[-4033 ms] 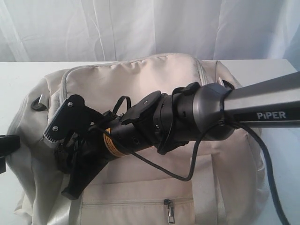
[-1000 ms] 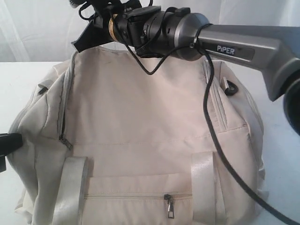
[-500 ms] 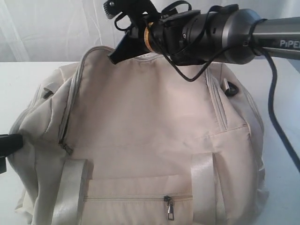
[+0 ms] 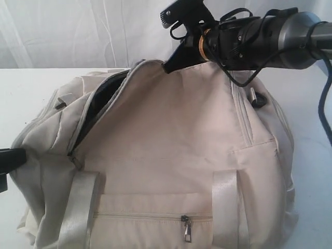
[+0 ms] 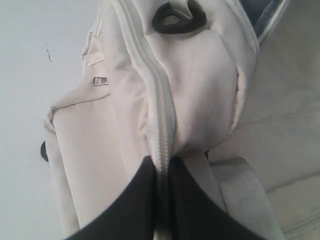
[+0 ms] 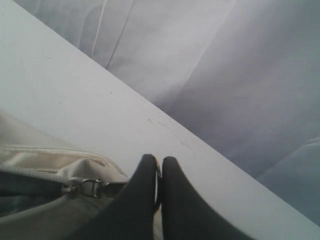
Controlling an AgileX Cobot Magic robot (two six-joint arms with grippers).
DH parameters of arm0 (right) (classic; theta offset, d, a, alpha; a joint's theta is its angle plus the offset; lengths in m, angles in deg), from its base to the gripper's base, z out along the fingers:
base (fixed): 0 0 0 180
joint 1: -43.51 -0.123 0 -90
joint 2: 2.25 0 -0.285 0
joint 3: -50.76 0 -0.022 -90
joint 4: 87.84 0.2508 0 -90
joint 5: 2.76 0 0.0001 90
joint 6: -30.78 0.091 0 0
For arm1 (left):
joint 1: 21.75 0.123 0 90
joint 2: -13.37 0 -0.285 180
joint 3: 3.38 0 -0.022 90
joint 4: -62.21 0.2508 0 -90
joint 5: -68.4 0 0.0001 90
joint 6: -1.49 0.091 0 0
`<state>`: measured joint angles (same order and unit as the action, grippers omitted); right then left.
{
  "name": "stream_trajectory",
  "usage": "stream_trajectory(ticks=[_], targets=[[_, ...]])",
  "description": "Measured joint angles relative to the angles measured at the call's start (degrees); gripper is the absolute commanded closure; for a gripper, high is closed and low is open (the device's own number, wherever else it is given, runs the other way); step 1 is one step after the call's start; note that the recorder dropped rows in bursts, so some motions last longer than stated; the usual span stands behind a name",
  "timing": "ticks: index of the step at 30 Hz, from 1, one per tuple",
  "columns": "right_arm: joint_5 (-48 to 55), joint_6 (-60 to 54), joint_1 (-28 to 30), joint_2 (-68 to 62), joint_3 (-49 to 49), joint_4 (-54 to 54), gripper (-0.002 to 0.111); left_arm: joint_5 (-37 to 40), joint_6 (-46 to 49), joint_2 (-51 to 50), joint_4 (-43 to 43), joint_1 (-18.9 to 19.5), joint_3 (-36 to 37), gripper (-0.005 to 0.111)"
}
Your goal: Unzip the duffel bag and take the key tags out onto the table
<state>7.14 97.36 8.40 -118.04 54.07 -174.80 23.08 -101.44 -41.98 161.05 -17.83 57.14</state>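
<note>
The duffel bag (image 4: 176, 155) is found lying on the white tabletop (image 4: 31, 85), filling most of the exterior view. Its main zipper is seen parted along the left side, and dark lining (image 4: 104, 96) is exposed in the gap. The top flap is held raised at the rear edge.

The right fingers (image 6: 142, 200) are observed pressed together, with no gap visible, at the rear top edge of the bag. In the right wrist view the metal zipper pull (image 6: 92, 187) is seen running straight into them, so it is recorded as gripped.

The left fingers (image 5: 135, 205) are noted all but closed, pinching a zipper seam (image 5: 160, 115) and the fabric at the bag's left end.

A black D-ring (image 4: 257, 98) is noted at the right end of the bag. Two white webbing straps (image 4: 78, 212) are seen on the front face, with a closed front pocket zipper (image 4: 187, 231) between them. A black cable (image 4: 327, 109) is seen hanging from the right arm beside the bag. A white curtain (image 4: 78, 31) is recorded behind the tabletop.
</note>
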Motion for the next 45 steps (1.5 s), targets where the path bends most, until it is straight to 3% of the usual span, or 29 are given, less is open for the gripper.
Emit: stream_trajectory(ticks=[6,16,18,26,35,41,45], targets=[[-5.1,-0.1,1.2,0.1,0.0,0.1,0.108,-3.3,1.5,0.0,0.5,0.0,-2.6,0.099],[-9.9,-0.6,1.8,0.2,0.0,0.1,0.108,-6.4,4.6,-0.2,1.4,0.0,-14.6,0.054],[-9.9,-0.7,1.9,0.2,0.0,0.1,0.108,-5.2,4.6,-0.2,1.4,0.0,-16.4,0.050],[-12.8,-0.8,1.9,0.2,0.0,0.1,0.108,-2.1,8.9,-2.7,0.8,0.0,-18.0,0.050],[-14.2,-0.8,1.9,0.4,0.0,0.1,0.108,-3.4,22.3,-13.3,-11.2,0.0,-19.7,0.050],[-14.8,-0.8,1.9,1.1,0.0,0.1,0.108,-6.2,23.0,-23.4,-14.9,-0.8,-26.2,0.050],[-15.0,-0.7,1.9,1.4,0.0,0.1,0.108,-5.8,23.1,-35.2,-12.6,-6.0,-37.3,0.050]])
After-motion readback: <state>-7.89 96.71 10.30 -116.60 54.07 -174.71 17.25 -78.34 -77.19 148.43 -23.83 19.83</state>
